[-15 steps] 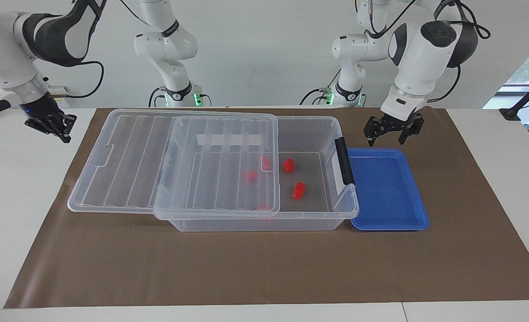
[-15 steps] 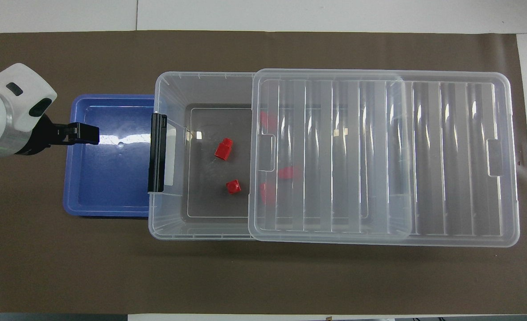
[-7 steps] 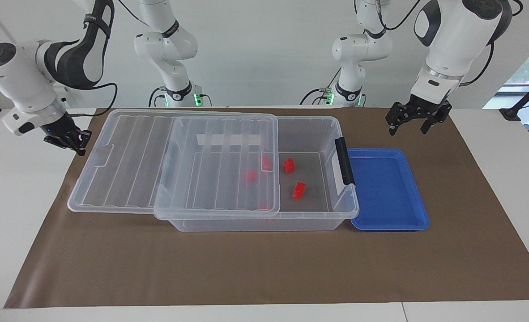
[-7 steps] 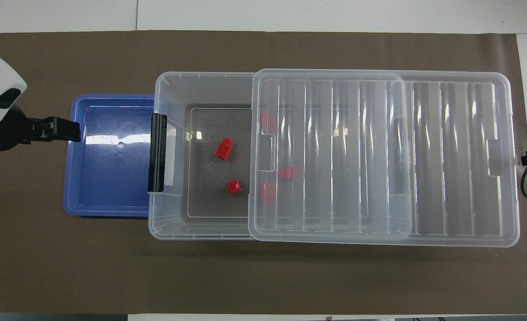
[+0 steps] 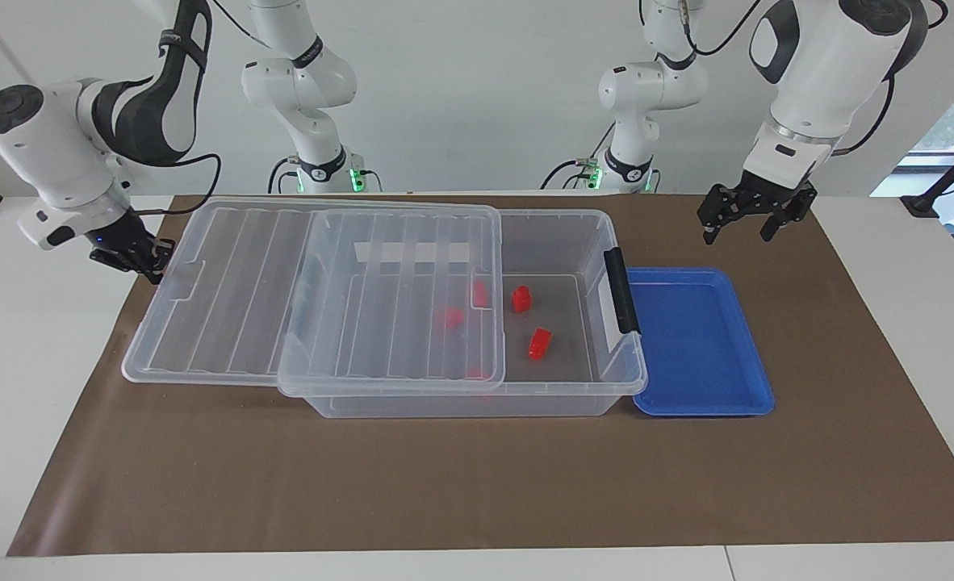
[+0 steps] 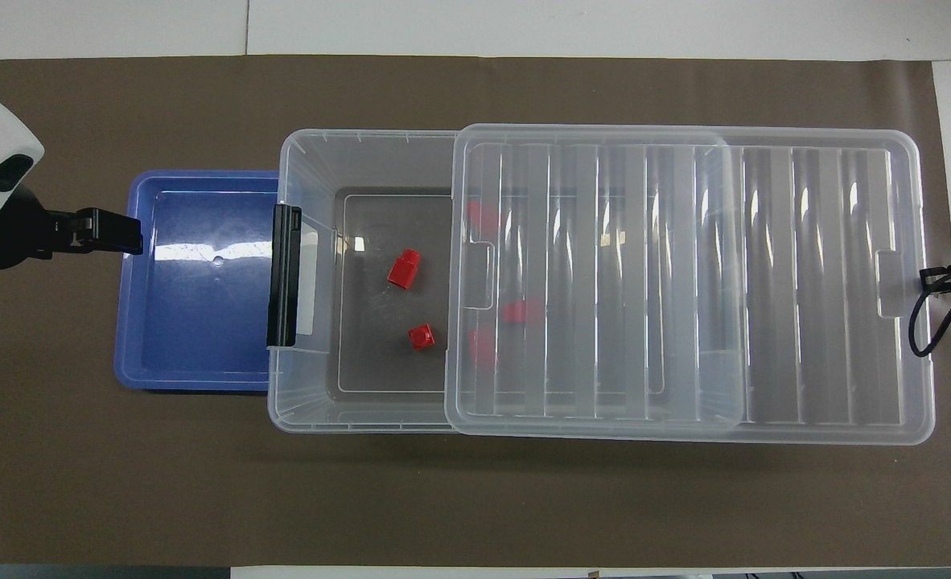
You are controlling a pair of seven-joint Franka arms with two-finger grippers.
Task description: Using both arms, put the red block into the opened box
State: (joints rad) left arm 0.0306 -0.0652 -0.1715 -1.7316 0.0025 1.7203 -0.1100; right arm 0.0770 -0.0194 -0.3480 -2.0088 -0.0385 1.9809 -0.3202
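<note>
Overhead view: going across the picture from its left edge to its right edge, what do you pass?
Left gripper → blue tray → black clip handle → two uncovered red blocks → clear lid → right gripper.

Red blocks (image 5: pixel 520 298) in box (image 5: pixel 606 379)

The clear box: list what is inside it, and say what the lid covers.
In the box, two red blocks lie in the uncovered part. Under the slid-back lid, three more red shapes show blurred; their exact form cannot be made out.
</note>
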